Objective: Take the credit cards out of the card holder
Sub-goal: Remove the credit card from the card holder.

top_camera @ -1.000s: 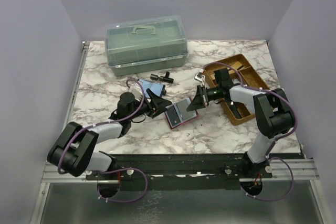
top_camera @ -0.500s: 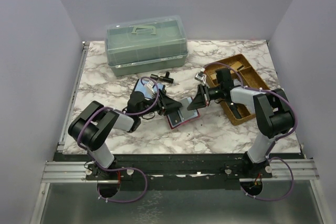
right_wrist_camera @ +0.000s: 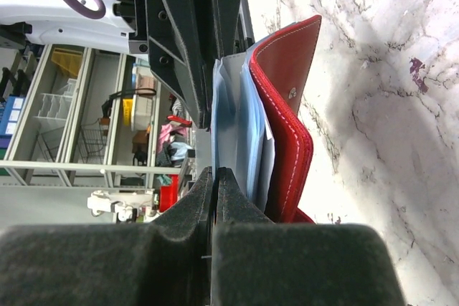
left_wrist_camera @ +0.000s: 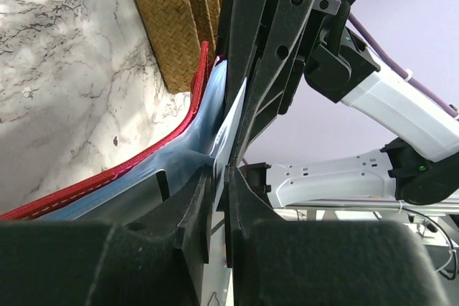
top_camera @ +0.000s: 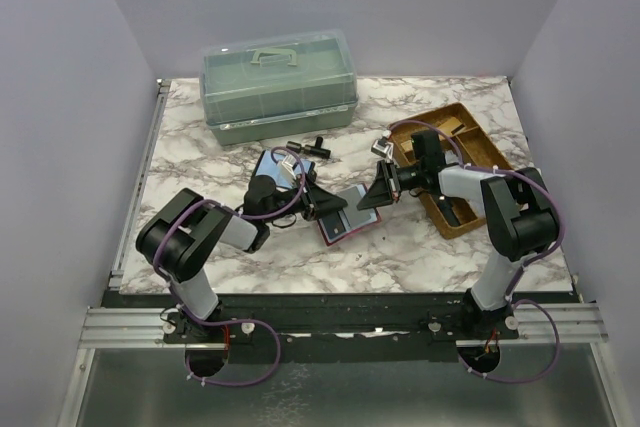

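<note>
The red card holder [top_camera: 350,219] lies open in the middle of the marble table, one half tipped up. My right gripper [top_camera: 372,197] is shut on the edge of its blue inner panel [right_wrist_camera: 228,127]. In the right wrist view the red cover [right_wrist_camera: 287,105] stands beside the right gripper [right_wrist_camera: 216,173], with pale credit cards [right_wrist_camera: 256,148] tucked inside. My left gripper [top_camera: 322,203] reaches in from the left. In the left wrist view the left gripper [left_wrist_camera: 221,175] is shut on the thin edge of a pale credit card [left_wrist_camera: 231,116] standing out of the blue pocket [left_wrist_camera: 143,184].
A blue folding case [top_camera: 276,164] lies just behind the left gripper. A small black object [top_camera: 310,148] sits beyond it, and a green lidded box [top_camera: 278,85] stands at the back. A wicker tray [top_camera: 462,147] stands under the right arm.
My left arm has swung right to the card holder and its jaws have closed onto a card's edge. The right arm has stayed still, gripping the holder.
</note>
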`<action>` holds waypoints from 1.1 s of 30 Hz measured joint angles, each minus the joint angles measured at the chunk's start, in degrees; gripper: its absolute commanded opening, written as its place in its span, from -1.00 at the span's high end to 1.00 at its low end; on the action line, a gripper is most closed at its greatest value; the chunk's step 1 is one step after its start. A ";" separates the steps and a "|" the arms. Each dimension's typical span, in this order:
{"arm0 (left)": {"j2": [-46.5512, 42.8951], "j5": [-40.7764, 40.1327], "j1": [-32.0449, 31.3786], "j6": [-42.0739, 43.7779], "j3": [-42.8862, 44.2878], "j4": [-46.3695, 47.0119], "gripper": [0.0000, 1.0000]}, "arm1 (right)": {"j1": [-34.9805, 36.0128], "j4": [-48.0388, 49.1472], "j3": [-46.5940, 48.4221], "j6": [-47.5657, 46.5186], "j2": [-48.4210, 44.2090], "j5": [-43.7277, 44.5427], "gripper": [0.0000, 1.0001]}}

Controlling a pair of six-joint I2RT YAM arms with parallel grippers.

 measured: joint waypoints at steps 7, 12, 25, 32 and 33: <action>1.18 0.70 0.00 -0.87 0.33 1.49 1.00 | -0.35 -0.35 0.00 0.02 0.37 0.02 0.95; 1.62 1.44 0.15 -0.22 0.37 2.71 1.00 | -0.37 -0.63 0.00 -0.02 0.48 0.00 0.84; 2.89 4.17 1.57 0.85 -2.43 10.36 1.00 | 0.17 1.40 -0.15 1.57 0.48 -1.81 1.00; 3.56 6.01 2.47 0.61 -3.74 13.20 1.00 | 0.81 2.38 -0.26 1.95 0.48 -1.77 0.88; 3.56 6.21 2.51 0.59 -3.82 13.35 1.00 | 0.81 2.43 -0.26 1.99 0.48 -1.77 0.80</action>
